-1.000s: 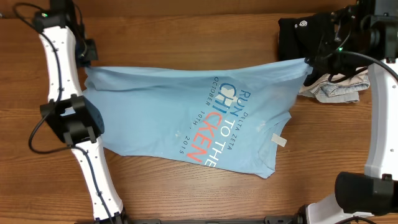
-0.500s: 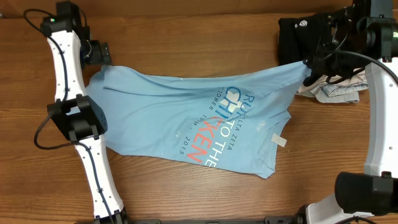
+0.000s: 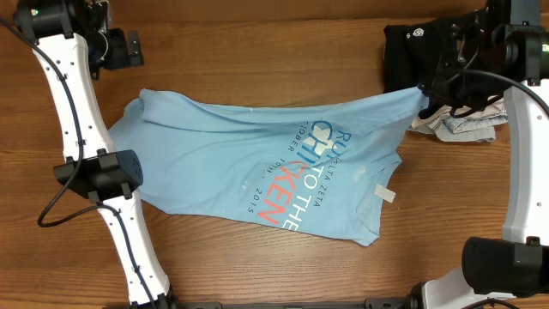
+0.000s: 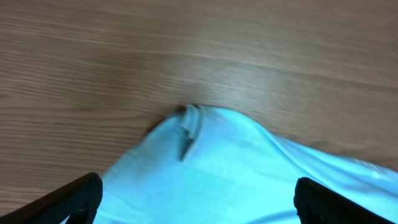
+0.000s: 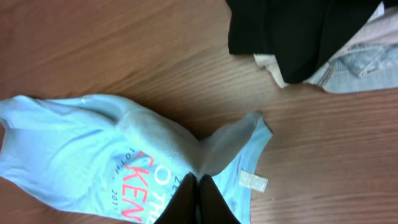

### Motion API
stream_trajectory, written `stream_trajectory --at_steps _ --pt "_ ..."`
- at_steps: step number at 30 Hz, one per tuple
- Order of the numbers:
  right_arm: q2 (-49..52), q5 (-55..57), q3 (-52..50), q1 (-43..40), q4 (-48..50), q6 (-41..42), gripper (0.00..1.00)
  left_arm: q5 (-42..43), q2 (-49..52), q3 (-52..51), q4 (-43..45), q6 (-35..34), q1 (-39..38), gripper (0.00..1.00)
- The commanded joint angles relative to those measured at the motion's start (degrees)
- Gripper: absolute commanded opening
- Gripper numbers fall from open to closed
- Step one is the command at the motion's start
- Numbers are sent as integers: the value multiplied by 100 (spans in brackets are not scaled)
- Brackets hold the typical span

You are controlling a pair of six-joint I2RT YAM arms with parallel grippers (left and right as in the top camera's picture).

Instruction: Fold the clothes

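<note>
The clothes, a light blue T-shirt (image 3: 249, 159) with white and orange-red lettering, lies spread across the middle of the table. Its far left corner (image 4: 193, 124) rests on the wood, rumpled. My left gripper (image 3: 130, 51) hovers open beyond that corner with nothing between its fingers (image 4: 73, 198); in the left wrist view the left gripper (image 4: 198, 202) stands over blue fabric. My right gripper (image 3: 425, 88) is shut on the shirt's far right corner and holds it raised, so the cloth tents up to the right gripper (image 5: 199, 190). A white label (image 5: 253, 181) shows beside it.
A black garment (image 3: 412, 47) with a small white logo lies at the far right, just behind my right gripper. Beige and pale grey-blue folded garments (image 3: 463, 124) sit next to it. Bare wood lies in front of the shirt and along the far edge.
My left gripper opened and let go of the shirt's far left corner, then drew back toward the far left. The released corner dropped onto the table. The right gripper held still.
</note>
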Motion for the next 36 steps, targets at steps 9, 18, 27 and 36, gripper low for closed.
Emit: stream_trajectory --at_steps 9,18,27,36 --pt "-61 -26 13 24 20 -44 4 -535 -1338 -2914 -22 122 -17 93" --pt "-61 -24 11 24 140 -46 4 -111 -1333 -4793 1784 1224 11 96" --pt "-61 -24 13 24 146 -46 4 127 -1329 -5792 3119 1279 -4 89" --pt "-61 -24 13 24 149 -46 4 533 -1325 -6236 3611 1279 -81 68"
